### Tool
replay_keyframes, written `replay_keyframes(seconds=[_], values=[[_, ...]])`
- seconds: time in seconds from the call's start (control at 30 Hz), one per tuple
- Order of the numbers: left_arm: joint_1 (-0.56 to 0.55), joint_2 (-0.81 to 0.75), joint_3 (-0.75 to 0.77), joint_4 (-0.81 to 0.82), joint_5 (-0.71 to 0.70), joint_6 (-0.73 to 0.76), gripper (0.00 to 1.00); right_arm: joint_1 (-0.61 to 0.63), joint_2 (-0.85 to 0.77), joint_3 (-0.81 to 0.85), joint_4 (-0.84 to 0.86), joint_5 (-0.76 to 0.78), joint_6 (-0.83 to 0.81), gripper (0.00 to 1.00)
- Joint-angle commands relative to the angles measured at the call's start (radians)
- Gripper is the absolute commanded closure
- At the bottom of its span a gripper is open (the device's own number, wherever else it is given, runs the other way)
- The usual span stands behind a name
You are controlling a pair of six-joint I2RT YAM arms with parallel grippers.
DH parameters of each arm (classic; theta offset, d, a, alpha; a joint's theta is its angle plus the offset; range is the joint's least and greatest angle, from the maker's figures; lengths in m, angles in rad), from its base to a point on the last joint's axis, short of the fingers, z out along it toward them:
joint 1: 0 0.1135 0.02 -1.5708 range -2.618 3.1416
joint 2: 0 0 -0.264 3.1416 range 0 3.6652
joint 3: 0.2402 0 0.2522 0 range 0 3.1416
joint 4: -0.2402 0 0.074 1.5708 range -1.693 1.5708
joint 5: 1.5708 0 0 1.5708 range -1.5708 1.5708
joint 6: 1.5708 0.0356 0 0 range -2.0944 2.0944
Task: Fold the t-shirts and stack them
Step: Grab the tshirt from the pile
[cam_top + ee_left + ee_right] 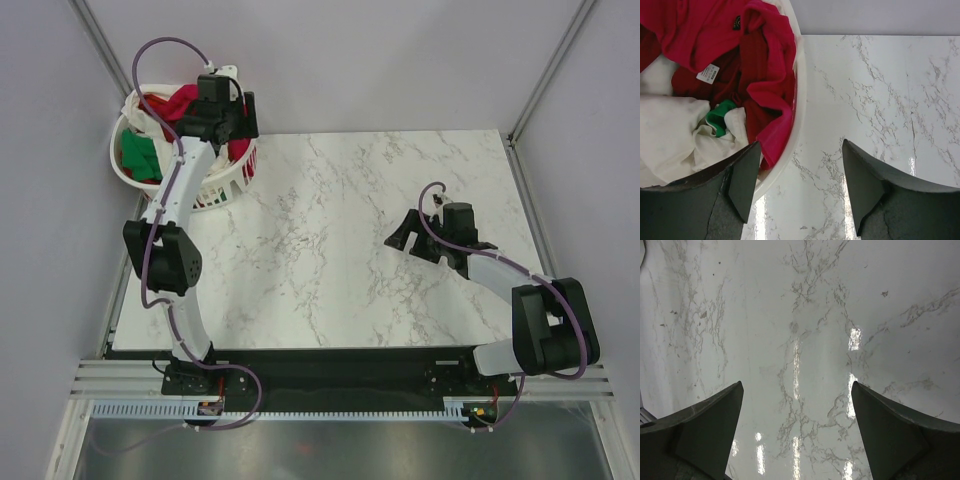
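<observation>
The t-shirts lie heaped in the white basket (222, 190) at the table's far left. A crimson-pink shirt (715, 30) with a small black mark lies on top, over a dark maroon shirt (752, 65), a white shirt (670, 130) and a bit of green shirt (719, 119). Red (180, 100) and green (138, 152) cloth also show in the top view. My left gripper (800, 172) is open and empty, straddling the basket's rim (795, 125), one finger over the cloth, one over the table. My right gripper (797, 415) is open and empty above bare marble at the right (400, 238).
The white marble table (330, 230) spans the view between grey walls. The basket overhangs the table's far left corner. The left arm (165, 210) stretches along the table's left edge.
</observation>
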Motion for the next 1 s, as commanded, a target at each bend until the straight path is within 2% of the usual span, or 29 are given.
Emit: replay_keyframes(seconds=[0.0,0.27,0.67,0.8,0.87,0.97], values=[[0.004,0.03,0.056,0.007,-0.034,0.055,0.26,0.011,0.003,0.029,0.031,-0.019,-0.009,0.02],[0.004,0.099,0.121,0.005,-0.058,0.057,0.23,0.017,0.014,0.03,0.026,-0.019,-0.012,0.02],[0.004,0.134,0.084,0.005,-0.109,0.048,0.25,0.026,0.031,0.032,0.026,-0.021,-0.012,0.02],[0.004,0.14,0.078,0.005,-0.114,0.049,0.31,0.026,0.037,0.032,0.026,-0.021,-0.012,0.02],[0.004,0.142,0.077,0.005,-0.111,0.051,0.43,0.027,0.04,0.033,0.026,-0.024,-0.012,0.02],[0.004,0.145,0.075,0.004,-0.112,0.054,0.43,0.026,0.043,0.033,0.025,-0.023,-0.012,0.02]])
